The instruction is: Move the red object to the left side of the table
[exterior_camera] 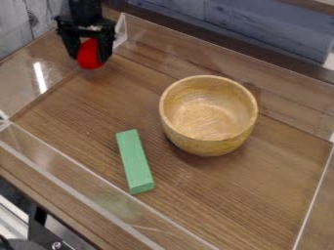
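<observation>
Closed, the dark fingers of the gripper (89,35) are at the far left of the table (78,117), gripping the red toy fruit (90,54). The fruit is held just above the wood near the clear wall (29,37) at the table's left edge; both fingers touch it. Well apart from them, toward the near side, a green block (135,161) lies flat and slightly slanted. Beyond it to the right is a round wooden bowl (208,112), upright, its inside facing up.

Low clear walls (23,105) stand at the left, with glossy light glinting off them.
</observation>
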Tool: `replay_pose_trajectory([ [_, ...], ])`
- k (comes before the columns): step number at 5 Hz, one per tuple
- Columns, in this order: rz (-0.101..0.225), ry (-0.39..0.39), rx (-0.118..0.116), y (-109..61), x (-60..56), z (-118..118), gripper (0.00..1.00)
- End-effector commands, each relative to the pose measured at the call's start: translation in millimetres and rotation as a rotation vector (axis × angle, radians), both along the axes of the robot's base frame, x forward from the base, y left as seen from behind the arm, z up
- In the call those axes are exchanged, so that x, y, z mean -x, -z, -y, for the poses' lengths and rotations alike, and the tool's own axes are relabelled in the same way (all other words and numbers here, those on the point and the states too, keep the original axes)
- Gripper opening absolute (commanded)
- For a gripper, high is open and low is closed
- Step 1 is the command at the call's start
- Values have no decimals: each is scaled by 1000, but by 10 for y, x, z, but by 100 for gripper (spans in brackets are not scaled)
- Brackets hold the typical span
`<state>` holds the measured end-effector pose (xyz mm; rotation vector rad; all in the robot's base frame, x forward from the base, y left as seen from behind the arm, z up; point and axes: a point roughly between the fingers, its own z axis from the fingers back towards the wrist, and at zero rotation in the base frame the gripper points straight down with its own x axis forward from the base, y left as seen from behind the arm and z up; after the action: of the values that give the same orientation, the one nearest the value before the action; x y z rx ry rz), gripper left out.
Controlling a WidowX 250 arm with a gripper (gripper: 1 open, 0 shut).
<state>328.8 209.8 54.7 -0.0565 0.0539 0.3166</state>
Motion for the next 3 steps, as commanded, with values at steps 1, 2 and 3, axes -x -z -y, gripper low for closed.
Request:
replay_pose_trajectory([
  [1,37,45,-38,-215,13,-7,0],
  [2,20,93,-43,-202,72,26,0],
  [3,12,135,-39,-242,114,44,100],
])
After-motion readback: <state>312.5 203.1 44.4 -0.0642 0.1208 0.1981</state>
